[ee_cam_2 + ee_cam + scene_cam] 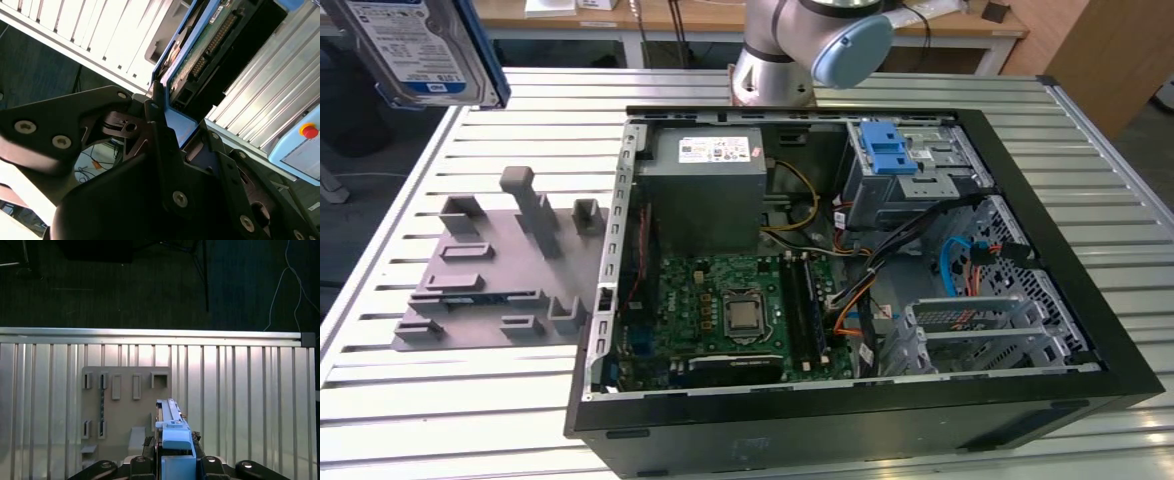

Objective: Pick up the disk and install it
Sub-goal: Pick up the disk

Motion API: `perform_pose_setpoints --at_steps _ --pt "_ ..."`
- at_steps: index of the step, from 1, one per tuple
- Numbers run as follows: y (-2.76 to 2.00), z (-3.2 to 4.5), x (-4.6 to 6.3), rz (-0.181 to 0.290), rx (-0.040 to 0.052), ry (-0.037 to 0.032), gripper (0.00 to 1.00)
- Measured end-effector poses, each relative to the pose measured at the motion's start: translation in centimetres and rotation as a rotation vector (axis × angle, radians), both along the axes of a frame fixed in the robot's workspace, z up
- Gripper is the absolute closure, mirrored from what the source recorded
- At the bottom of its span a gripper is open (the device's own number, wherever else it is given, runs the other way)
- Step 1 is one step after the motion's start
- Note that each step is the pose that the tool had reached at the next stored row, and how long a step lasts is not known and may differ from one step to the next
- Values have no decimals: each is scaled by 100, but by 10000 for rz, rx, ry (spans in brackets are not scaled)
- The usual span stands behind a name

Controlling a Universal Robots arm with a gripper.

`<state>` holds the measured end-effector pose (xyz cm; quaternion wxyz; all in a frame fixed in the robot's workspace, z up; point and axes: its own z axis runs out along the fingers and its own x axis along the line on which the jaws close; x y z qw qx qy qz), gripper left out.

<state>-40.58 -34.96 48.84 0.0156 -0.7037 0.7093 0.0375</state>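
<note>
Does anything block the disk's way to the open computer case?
Nothing visible does. The end effector holds the disk in the air at the exterior view's left, apart from the computer case, whose top side is open. Inside, loose cables run close to the drive cage.

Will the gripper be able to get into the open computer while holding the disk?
Probably yes. The gripper holds the disk, and the computer case lies open on top with nothing covering it. Cables inside might crowd it.
</note>
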Motion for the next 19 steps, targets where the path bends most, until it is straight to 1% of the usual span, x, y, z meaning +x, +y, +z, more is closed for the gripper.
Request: perform_pose_setpoints --at_steps 2,7,9,12,19 --pt "-25 1 1 0 0 1 64" --pt "-112 0 1 0 0 -1 64" --pt "-137 0 8 0 0 1 64" --pt "-153 0 57 0 0 1 64" --pt "-161 0 125 0 0 1 64"
